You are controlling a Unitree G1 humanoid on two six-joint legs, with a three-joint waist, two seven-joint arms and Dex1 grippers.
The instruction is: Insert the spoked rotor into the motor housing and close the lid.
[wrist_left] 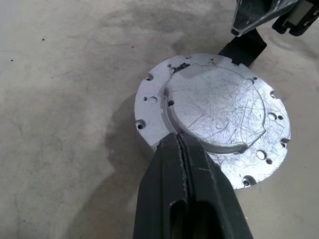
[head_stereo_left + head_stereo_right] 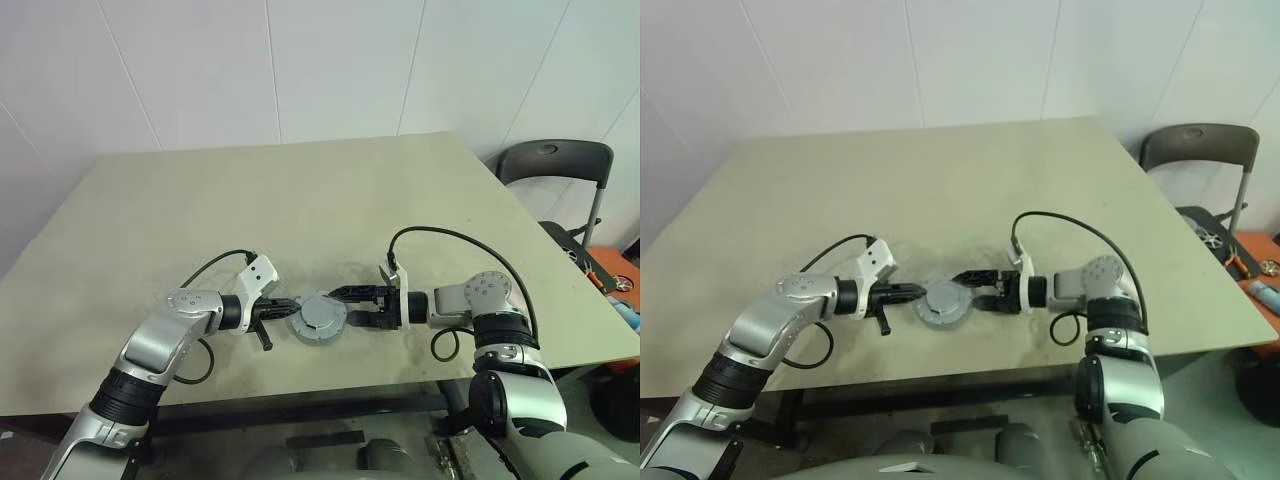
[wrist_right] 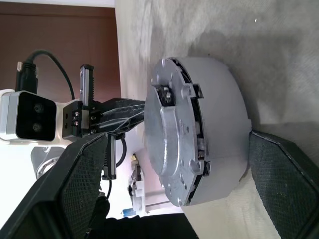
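**Lid on, jaws bracketing the assembly**

You have the flat grey-silver round lid [image 1: 214, 112] sitting on top of the round pale-grey motor housing [image 3: 219, 129], near the front edge of the pale olive bench [image 2: 300, 200]. The spoked rotor is hidden; judging by the seated lid, it is probably already inside.

Your left gripper [image 2: 283, 308] has its jaws pressed together, tips resting at the lid's rim, most likely to pin the stack so it cannot slide. Your right gripper [image 2: 352, 305] comes in level from the opposite side with jaws spread wide, one finger either side of the housing, touching neither in the right wrist view. That stance suits a squeeze or a twist to seat the lid.

Behind the assembly the bench is bare, so you have room there. The front edge is close; keep any push directed inward. A dark chair [image 2: 555, 165] stands well apart.
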